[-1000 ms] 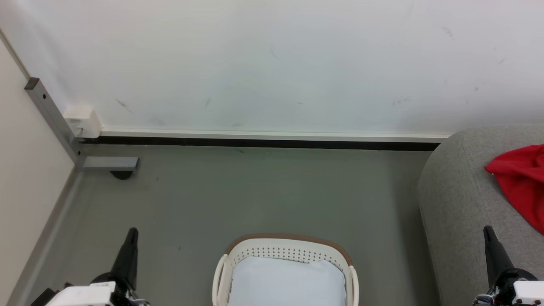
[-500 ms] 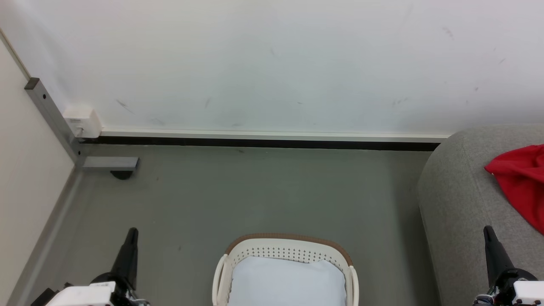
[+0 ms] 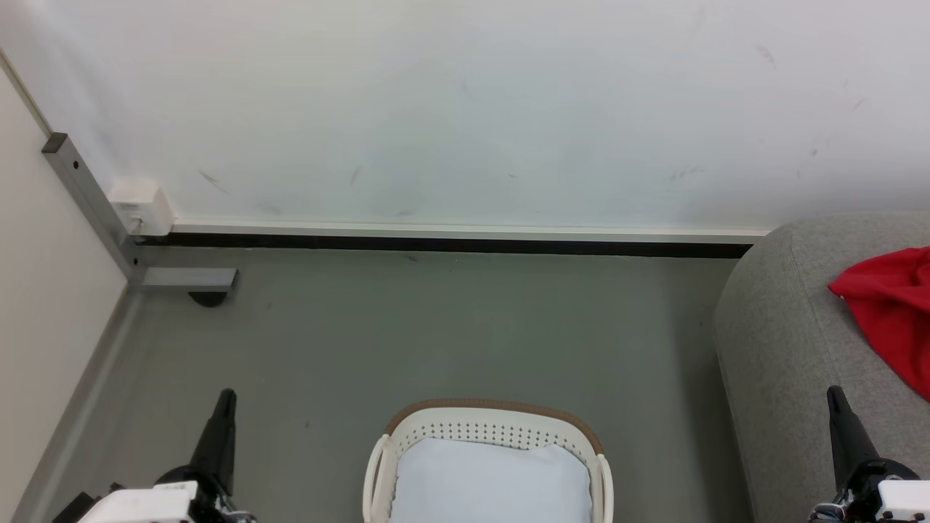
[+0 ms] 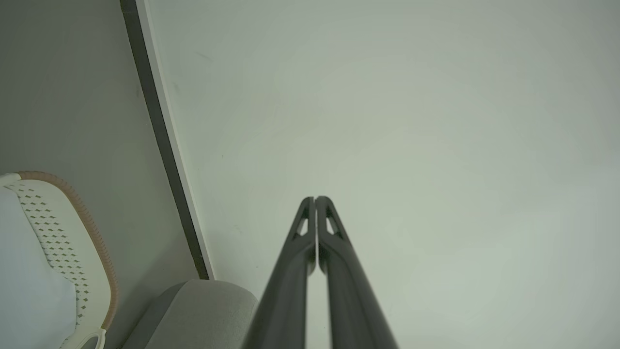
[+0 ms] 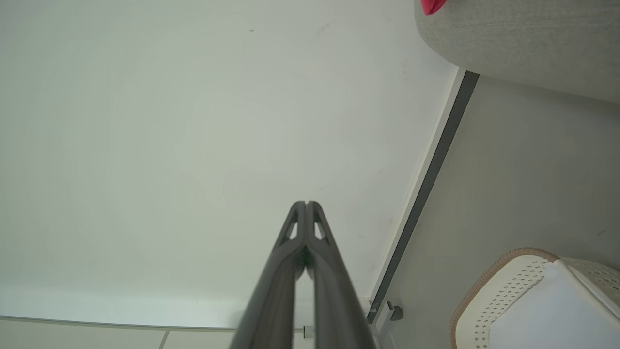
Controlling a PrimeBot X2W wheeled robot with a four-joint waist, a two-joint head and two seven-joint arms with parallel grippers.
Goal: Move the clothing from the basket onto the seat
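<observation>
The red clothing (image 3: pixel 892 311) lies on the grey seat (image 3: pixel 785 341) at the right edge of the head view; a red corner (image 5: pixel 432 6) of it peeks over the seat (image 5: pixel 523 43) in the right wrist view. The white basket (image 3: pixel 488 425) with its brown rim stands on the floor at bottom centre, holding just a pale bluish-white liner cloth (image 3: pixel 490 483). My left gripper (image 3: pixel 225 398) is at the lower left, left of the basket, shut and holding nothing (image 4: pixel 315 198). My right gripper (image 3: pixel 834 394) is at the lower right before the seat, also shut and holding nothing (image 5: pixel 306 203).
A white wall (image 3: pixel 465 109) with a dark skirting strip (image 3: pixel 436 245) runs across the back. A grey metal post (image 3: pixel 87 196) and a small white box (image 3: pixel 140 205) stand in the left corner. Grey floor (image 3: pixel 436 327) spreads between the wall, the basket and the seat.
</observation>
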